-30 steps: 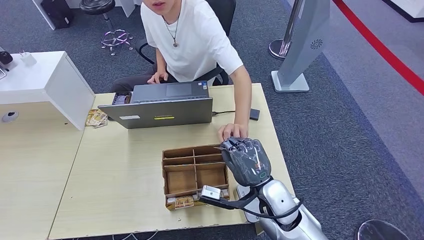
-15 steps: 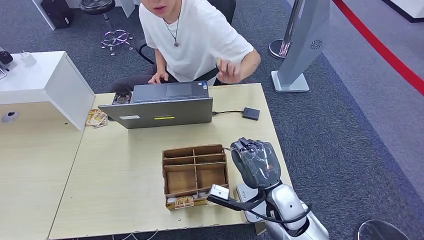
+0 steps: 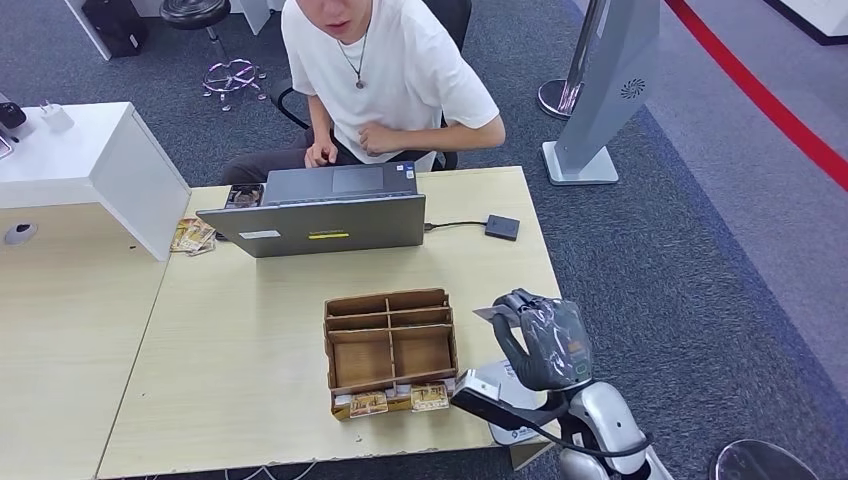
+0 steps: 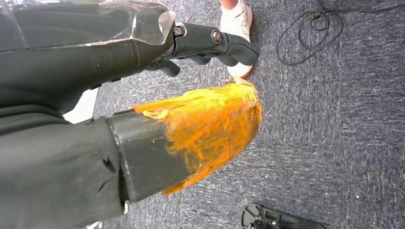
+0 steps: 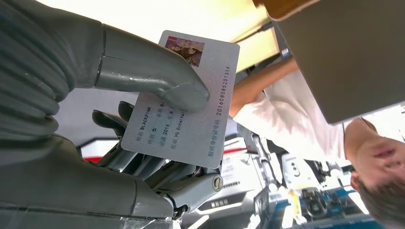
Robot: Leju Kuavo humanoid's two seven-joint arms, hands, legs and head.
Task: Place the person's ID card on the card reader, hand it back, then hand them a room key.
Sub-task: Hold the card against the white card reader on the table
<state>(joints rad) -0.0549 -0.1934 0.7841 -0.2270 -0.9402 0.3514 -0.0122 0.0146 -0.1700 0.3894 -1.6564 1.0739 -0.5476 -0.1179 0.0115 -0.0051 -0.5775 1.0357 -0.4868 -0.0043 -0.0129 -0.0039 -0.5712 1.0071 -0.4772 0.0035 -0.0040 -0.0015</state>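
- The robot's right hand (image 3: 545,340) is hovering above the right front part of the pale wooden table (image 3: 250,330), just right of the brown compartmented wooden organiser tray (image 3: 390,350).
- That hand is pinching the white plastic ID card (image 5: 184,95), printed with a small photo and lines of text; the thick grey thumb (image 5: 157,78) is pressing on the card's printed face while the darker fingers (image 5: 143,164) are backing it from the other side.
- In the head view a pale corner of the card (image 3: 488,312) is sticking out of the hand toward the tray.
- The white flat card reader (image 3: 505,395) is lying on the table under the hand and wrist, partly hidden by them, and the card is not touching it.
- Small cards with yellowish print (image 3: 400,400) are sitting in the tray's front row.
- The left hand (image 4: 143,95) is hanging over grey carpet (image 4: 334,119), its dark fingers (image 4: 224,45) curling inward with nothing visible in them, and its thumb tip is covered in orange material.
- A person in a white T-shirt (image 3: 390,70) is sitting behind the table with one hand drawn in near the chest and the other down at the laptop's edge, behind an open grey laptop (image 3: 320,210).
- A small black box on a cable (image 3: 503,227) is lying to the right of the laptop.
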